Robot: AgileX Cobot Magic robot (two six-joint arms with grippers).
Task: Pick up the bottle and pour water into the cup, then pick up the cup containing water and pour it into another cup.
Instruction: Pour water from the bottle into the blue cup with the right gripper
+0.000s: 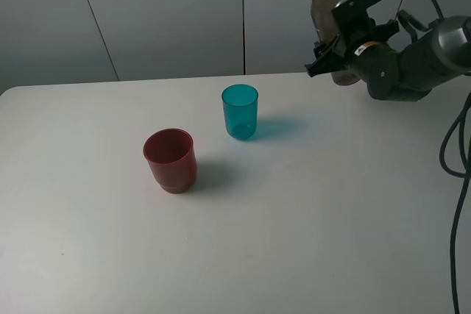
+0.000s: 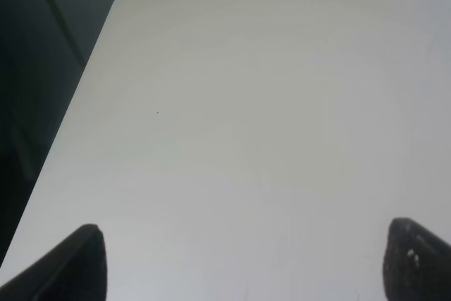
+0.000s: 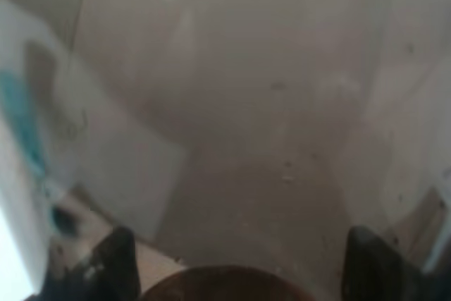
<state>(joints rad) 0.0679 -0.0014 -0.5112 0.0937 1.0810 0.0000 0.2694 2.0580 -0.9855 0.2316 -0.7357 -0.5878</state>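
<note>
Right hand (image 1: 333, 55) is clamped around the mid-body of the bottle (image 1: 324, 1), neck up, at the far right of the tabletop (image 1: 309, 218). The base is clear of the surface. The upright hold probably keeps the water in until it's over the teal cup (image 1: 241, 112). The right wrist view is filled by the bottle wall between the fingers.

The teal cup stands open side up, mid-tabletop. The red cup (image 1: 170, 159) is near it, apart and closer to the camera, so likely an easy second pour.

Left hand (image 2: 243, 259) has its fingers apart over bare tabletop, holding nothing.

No readable brand or label on the bottle or cups. The small tag on the right arm is too small to read.
</note>
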